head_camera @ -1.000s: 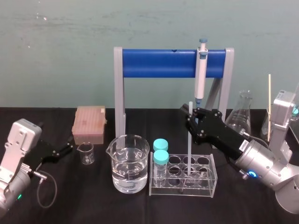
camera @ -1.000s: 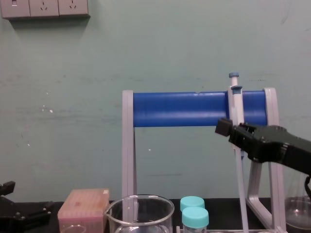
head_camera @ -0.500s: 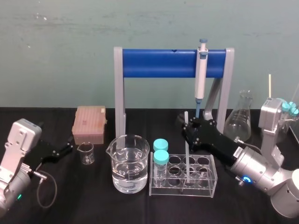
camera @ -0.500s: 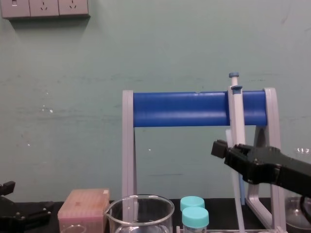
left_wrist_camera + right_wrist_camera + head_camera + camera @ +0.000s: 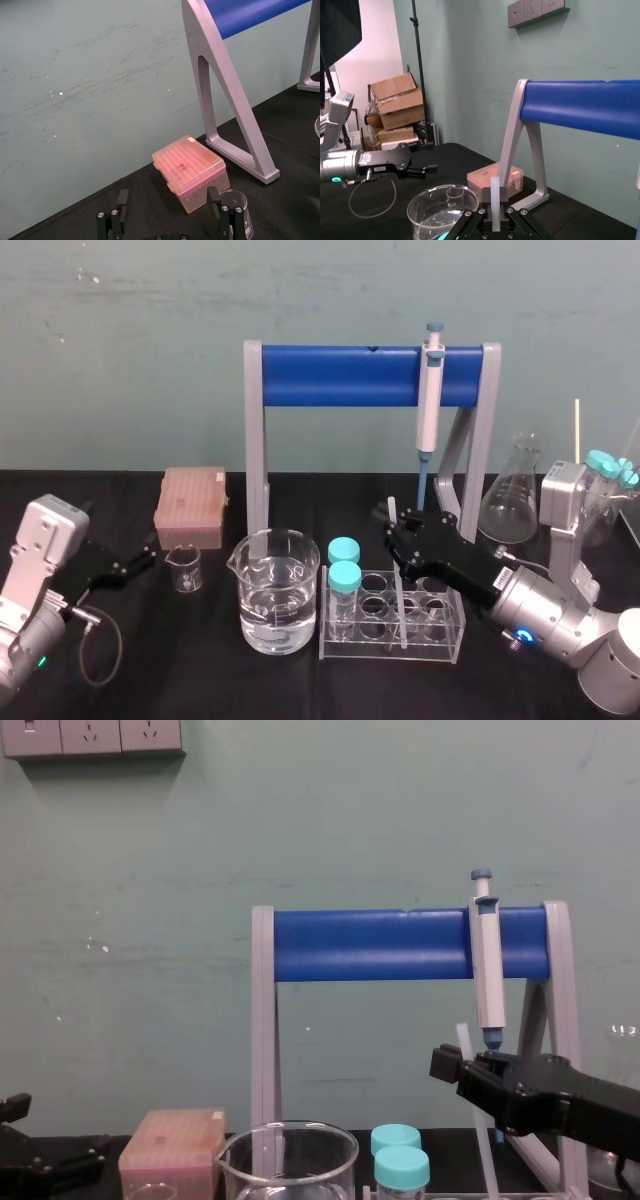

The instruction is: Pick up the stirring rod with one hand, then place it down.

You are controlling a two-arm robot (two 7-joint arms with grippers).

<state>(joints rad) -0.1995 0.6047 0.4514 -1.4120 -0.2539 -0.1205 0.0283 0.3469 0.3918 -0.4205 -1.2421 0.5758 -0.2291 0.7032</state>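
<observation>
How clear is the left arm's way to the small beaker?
Probably reachable, yes: the left gripper sits just beside the small beaker, jaws open, nothing between them. The right gripper is busy holding the stirring rod at the tube rack.

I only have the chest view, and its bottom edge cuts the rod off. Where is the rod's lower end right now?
Observer: In the head view the rod runs down into a hole of the clear rack, to the right of the capped vials.
Operator: Is it clamped?
Observer: Yes. The right wrist view shows the right gripper shut on the rod near its top.
Operator: And the other arm?
Observer: The left gripper sits low at the left, open, beside the small beaker.
</observation>
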